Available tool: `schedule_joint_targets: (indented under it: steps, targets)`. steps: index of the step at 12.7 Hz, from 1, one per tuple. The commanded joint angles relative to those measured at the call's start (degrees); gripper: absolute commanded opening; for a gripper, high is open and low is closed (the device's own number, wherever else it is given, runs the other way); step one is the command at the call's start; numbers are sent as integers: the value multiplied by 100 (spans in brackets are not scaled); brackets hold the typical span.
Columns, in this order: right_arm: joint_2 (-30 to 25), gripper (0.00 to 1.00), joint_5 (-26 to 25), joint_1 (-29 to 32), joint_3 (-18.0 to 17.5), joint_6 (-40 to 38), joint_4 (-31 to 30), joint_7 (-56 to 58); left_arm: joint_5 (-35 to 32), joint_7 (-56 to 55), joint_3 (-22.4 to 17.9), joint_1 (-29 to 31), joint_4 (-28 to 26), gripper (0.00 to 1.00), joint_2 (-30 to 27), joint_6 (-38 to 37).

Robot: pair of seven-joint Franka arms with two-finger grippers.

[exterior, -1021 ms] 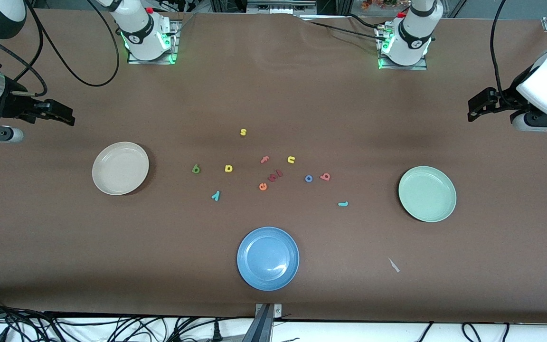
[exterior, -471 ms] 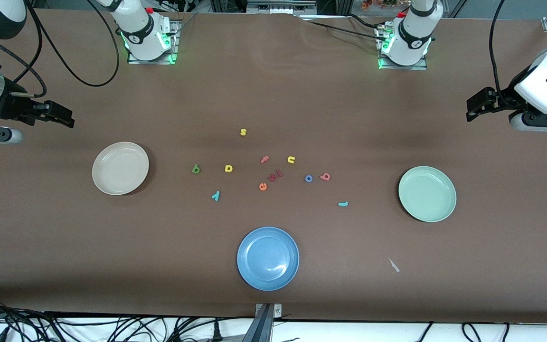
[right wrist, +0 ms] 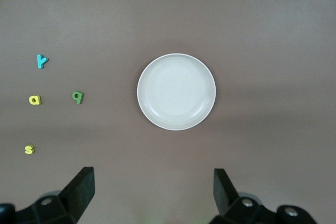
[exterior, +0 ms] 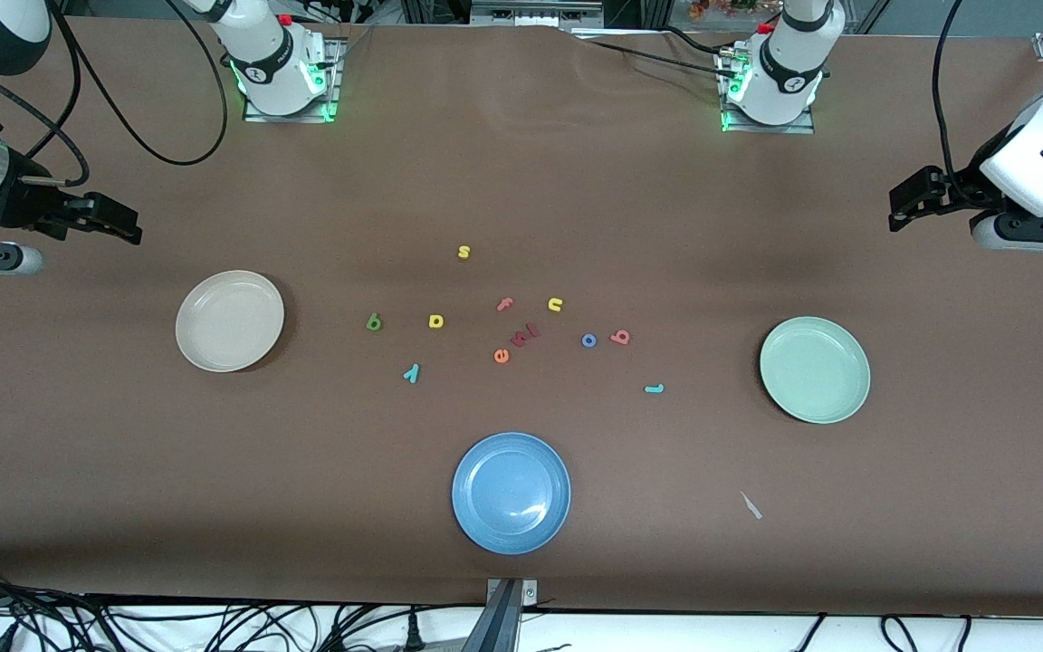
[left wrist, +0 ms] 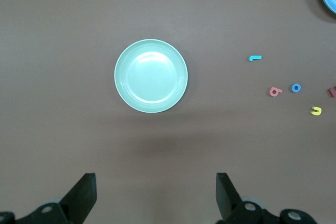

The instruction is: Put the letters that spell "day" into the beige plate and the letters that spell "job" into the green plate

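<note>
**Both hands wait wide apart, letters untouched on the worktop**

The left hand (exterior: 904, 201) hangs over the worktop at the left arm's end, its fingers (left wrist: 84, 195) spread apart and empty; its wrist view looks straight down on the green plate (left wrist: 122, 85), which is empty. The right hand (exterior: 119, 220) hangs likewise at the right arm's end, fingers (right wrist: 81, 190) apart and holding nothing, with the beige plate (right wrist: 149, 111), also empty, below it. Each arm appears parked above the plate it will likely serve, so neither needs to reach across the other.

All the letters lie loose between the two plates. The green "q" (exterior: 374, 321), yellow "a" (exterior: 435, 321) and teal "y" (exterior: 411, 372) sit toward the beige plate, though from these views the green and yellow shapes read ambiguously, so I name them by colour with some doubt. The blue "o" (exterior: 588, 340) and salmon "b" (exterior: 620, 337) lie just beside each other, with the teal "j" (exterior: 655, 388) nearer the front camera, all toward the green plate. Distractors crowd the middle: a yellow "s" (exterior: 464, 252), pink "f" (exterior: 505, 304), yellow "u" (exterior: 555, 304), orange "e" (exterior: 502, 356) and a dark red piece (exterior: 527, 334). A blue plate (exterior: 472, 521) sits nearest the camera. No step of the task is done yet.
</note>
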State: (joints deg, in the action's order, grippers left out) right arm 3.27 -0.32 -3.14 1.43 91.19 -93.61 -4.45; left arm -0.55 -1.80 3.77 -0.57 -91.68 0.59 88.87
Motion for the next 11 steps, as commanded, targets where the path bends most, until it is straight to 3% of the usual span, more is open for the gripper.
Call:
schedule_joint_targets:
  steps: [1,4,8,11]
  targets:
    - [24,100,-12,-46,15,-74,106,-13,64,119,1,-5,150,100,46,-125]
    - [85,100,23,-46,15,-75,115,32,64,119,1,-5,150,100,46,-125]
    - [594,100,234,-151,6,12,80,-3,64,119,10,-14,150,100,46,-125]
    - [1130,100,401,-581,-3,1011,-200,-597,64,110,10,-14,150,100,46,-125]
